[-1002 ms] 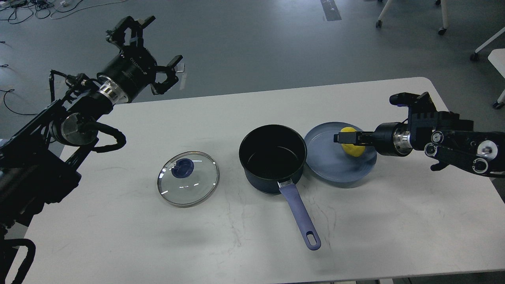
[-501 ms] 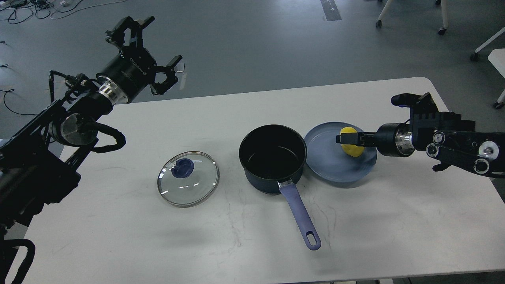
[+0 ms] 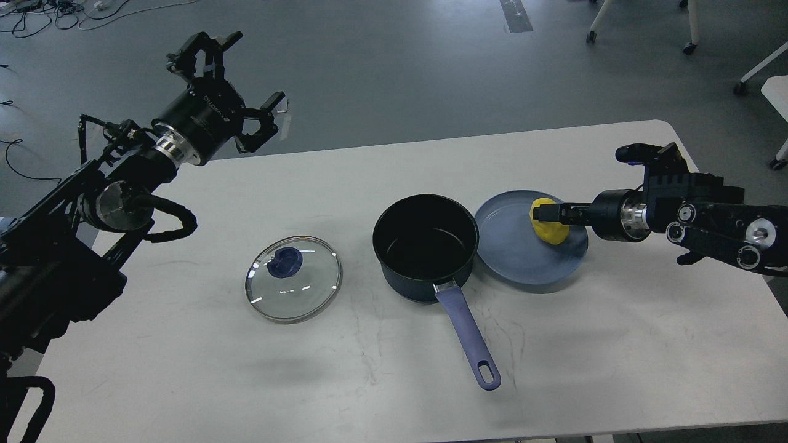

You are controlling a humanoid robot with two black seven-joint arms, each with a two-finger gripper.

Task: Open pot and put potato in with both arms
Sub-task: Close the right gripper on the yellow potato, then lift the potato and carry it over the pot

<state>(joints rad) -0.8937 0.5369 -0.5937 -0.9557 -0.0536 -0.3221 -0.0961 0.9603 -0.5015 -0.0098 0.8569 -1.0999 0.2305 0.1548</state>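
The dark blue pot (image 3: 426,246) stands open in the middle of the white table, its blue handle (image 3: 469,341) pointing toward me. Its glass lid (image 3: 293,287) with a blue knob lies flat on the table to the left of the pot. The yellow potato (image 3: 551,231) lies on the blue plate (image 3: 517,258) right of the pot. My right gripper (image 3: 545,214) reaches in from the right and its dark tip lies over the potato's top; its fingers cannot be told apart. My left gripper (image 3: 243,74) is open and empty, raised beyond the table's far left edge.
The table's far edge runs behind the pot and plate. Grey floor lies beyond it, with cables at the top left and chair legs with castors at the top right. Bare tabletop lies in front of the pot handle.
My right gripper has drawn back slightly to the right over the potato. My left gripper has shifted a little. Pot, lid and plate have not moved.
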